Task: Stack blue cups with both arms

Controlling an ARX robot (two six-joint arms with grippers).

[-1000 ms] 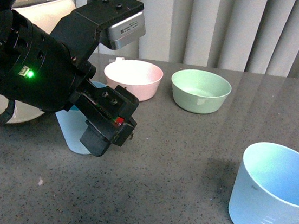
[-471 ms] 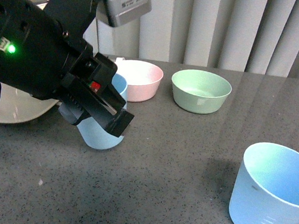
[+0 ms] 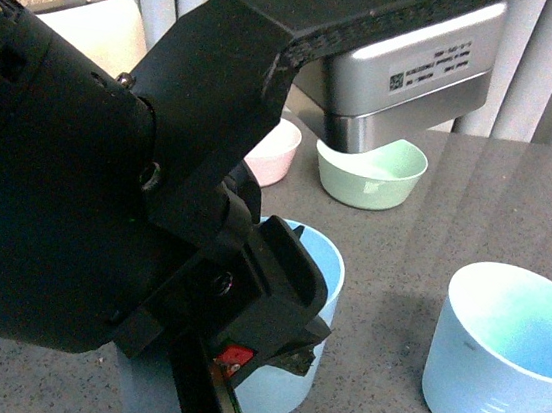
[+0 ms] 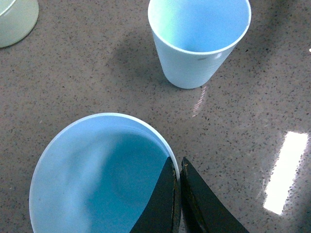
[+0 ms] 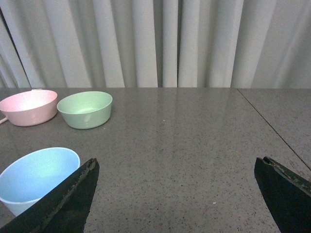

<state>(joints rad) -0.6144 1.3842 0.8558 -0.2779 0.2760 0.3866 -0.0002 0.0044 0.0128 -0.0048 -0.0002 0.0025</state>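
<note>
My left gripper [image 4: 177,163] is shut on the rim of a light blue cup [image 4: 97,174], one jaw inside the wall and one outside. In the front view the black left arm fills the left and centre, and the held blue cup [image 3: 284,384] shows under it, upright. The second blue cup [image 3: 504,356] stands upright on the grey table at the right, apart from the held one, and shows empty in the left wrist view [image 4: 199,39]. My right gripper [image 5: 176,162] is open, nothing between its jaws, with that standing blue cup [image 5: 34,174] beside its one finger.
A pink bowl [image 5: 29,107] and a green bowl [image 5: 85,109] sit side by side at the back of the table [image 5: 184,136], in front of a grey curtain. A white appliance [image 3: 87,22] stands at the back left.
The left arm has carried its blue cup from the left side near the pink bowl to the right and toward the camera, closer to the standing cup. The standing cup has not moved.
</note>
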